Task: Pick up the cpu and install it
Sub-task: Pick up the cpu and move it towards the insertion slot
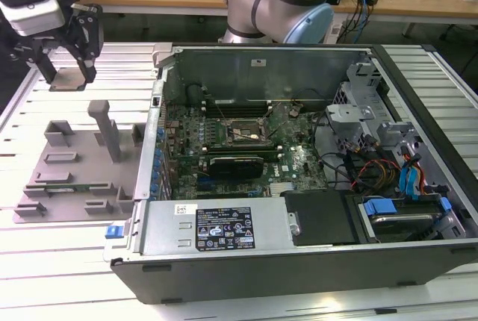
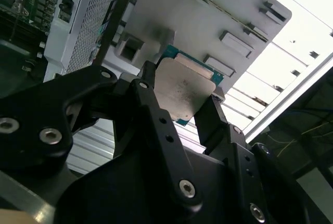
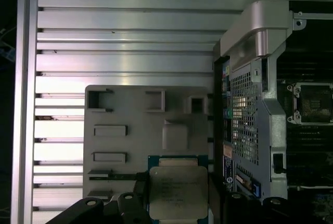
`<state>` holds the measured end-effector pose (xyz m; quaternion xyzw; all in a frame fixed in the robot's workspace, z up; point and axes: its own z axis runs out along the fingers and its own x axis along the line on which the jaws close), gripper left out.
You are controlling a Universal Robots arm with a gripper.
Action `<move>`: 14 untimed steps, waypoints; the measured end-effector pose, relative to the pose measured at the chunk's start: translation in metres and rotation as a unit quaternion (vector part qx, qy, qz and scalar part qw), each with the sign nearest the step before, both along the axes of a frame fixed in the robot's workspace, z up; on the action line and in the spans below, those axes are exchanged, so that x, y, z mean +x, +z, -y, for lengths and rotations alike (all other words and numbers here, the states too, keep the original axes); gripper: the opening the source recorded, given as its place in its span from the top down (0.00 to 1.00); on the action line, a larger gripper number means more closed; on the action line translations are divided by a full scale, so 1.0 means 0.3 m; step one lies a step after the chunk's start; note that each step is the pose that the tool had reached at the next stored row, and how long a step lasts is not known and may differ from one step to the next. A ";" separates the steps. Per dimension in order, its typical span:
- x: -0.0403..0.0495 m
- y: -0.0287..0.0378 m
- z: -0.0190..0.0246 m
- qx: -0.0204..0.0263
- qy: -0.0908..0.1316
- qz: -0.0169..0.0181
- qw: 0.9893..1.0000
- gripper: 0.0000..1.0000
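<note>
Fingers (image 1: 88, 63) of my gripper (image 1: 69, 75) are pinching the cpu (image 1: 69, 80) by two opposite edges, at the far left of the exterior view, up off the slatted aluminium table (image 1: 52, 261). In both wrist views the chip's silvery lid (image 3: 177, 193) faces the camera with a green board edge (image 2: 169, 53) showing past it. It is close to square, so I see no real long axis. In the exterior view it looks to lie flat and level between the fingers.

Just nearer the camera than the chip sits one grey fixture tray (image 1: 75, 164) with one upright post (image 1: 104, 127). One of its slots holds a thin green strip (image 1: 67, 184), possibly a memory stick, though I can't be sure.

To the right of the tray stands one open computer case (image 1: 164, 235). Inside it lies the green motherboard (image 1: 299, 160), and on that one black cpu socket (image 1: 250, 134), its frame bare and well apart from the chip I hold. Further right in the case are loose cables (image 1: 366, 164) and a drive bay with blue tabs (image 1: 381, 207).

Count: one cpu, one tray, one case, one socket, two fingers.
</note>
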<state>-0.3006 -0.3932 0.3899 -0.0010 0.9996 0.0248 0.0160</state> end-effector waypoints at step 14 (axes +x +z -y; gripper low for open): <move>0.076 0.000 0.000 0.000 0.000 0.000 1.000 0.45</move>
